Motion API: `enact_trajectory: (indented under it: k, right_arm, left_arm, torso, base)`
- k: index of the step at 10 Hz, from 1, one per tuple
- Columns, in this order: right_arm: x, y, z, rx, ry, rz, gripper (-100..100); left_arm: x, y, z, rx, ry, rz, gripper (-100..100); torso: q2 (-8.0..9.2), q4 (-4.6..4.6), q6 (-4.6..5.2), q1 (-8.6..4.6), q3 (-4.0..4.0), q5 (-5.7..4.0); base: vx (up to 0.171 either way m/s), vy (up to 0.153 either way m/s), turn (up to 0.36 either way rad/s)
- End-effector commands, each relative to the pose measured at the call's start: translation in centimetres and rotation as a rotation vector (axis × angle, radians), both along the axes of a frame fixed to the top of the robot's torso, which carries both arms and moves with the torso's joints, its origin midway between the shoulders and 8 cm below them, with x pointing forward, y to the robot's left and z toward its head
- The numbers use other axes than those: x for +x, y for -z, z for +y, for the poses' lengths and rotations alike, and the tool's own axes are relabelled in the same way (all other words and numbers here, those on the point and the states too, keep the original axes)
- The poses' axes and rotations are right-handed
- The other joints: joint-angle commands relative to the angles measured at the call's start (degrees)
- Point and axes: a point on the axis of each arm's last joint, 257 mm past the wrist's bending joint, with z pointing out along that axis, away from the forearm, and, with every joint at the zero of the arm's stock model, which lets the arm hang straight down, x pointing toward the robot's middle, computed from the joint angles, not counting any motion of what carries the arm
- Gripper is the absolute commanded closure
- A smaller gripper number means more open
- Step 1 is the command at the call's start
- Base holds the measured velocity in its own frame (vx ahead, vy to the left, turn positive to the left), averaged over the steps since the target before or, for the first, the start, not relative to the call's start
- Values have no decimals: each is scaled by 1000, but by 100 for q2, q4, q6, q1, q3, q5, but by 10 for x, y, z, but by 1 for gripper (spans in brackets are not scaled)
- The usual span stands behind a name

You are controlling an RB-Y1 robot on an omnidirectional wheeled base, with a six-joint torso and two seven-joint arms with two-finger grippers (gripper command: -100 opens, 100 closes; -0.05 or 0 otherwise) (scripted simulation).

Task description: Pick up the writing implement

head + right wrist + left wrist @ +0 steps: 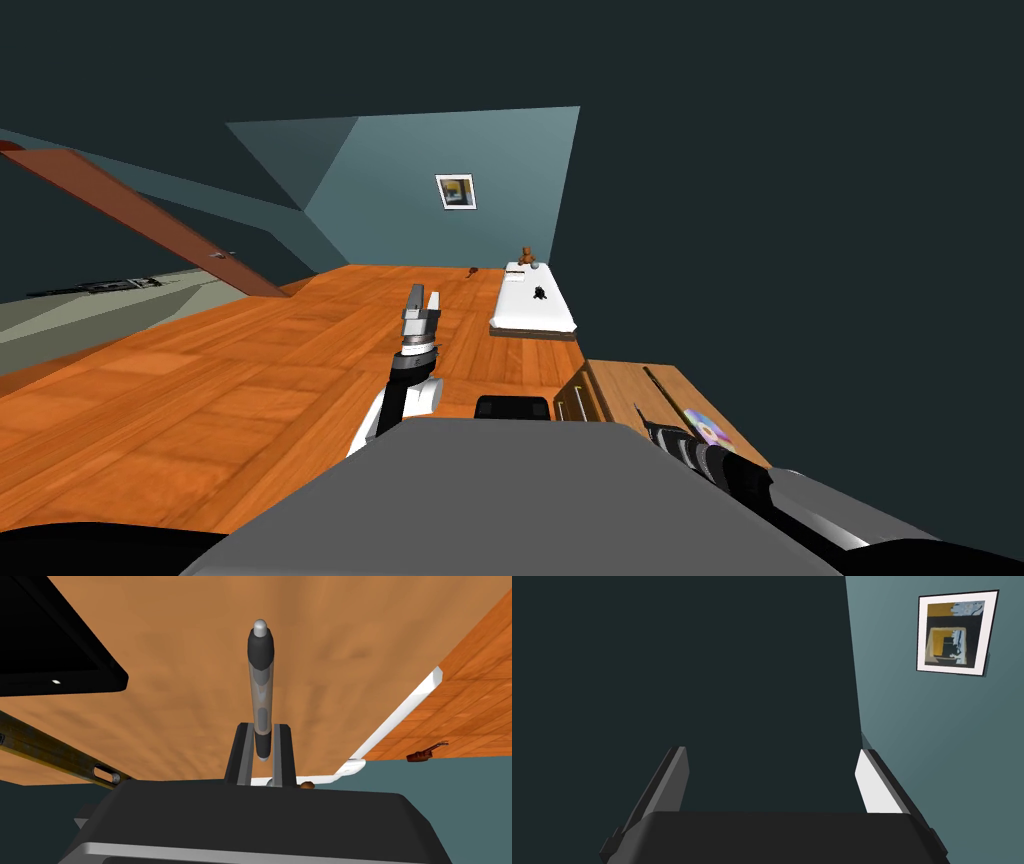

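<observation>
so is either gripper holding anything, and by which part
The right gripper holds the pen by its sides near one end, the rest jutting past it. The left gripper is open and empty.

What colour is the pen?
Dark grey pen, brownish middle, silver tip; clearest in the right wrist view.

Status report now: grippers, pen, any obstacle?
Left gripper open, empty. Right gripper shut on pen, over wooden surface. Black slab beside, apart from pen.

The wooden desk (618,388) bore a shiny disc (708,427), a flat black slab (50,641) and a long yellowish bar (50,751). A white bed (535,305) stood on the plank floor (200,400).
</observation>
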Motion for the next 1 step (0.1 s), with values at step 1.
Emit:
enact_trajectory:
  k: [1]
  right_arm:
    - [0, 0, 0, 0, 0, 0, 0]
  left_arm:
    - [0, 0, 0, 0, 0, 0, 0]
  torso:
    - [0, 0, 0, 0, 0, 0]
  base:
    - [0, 0, 0]
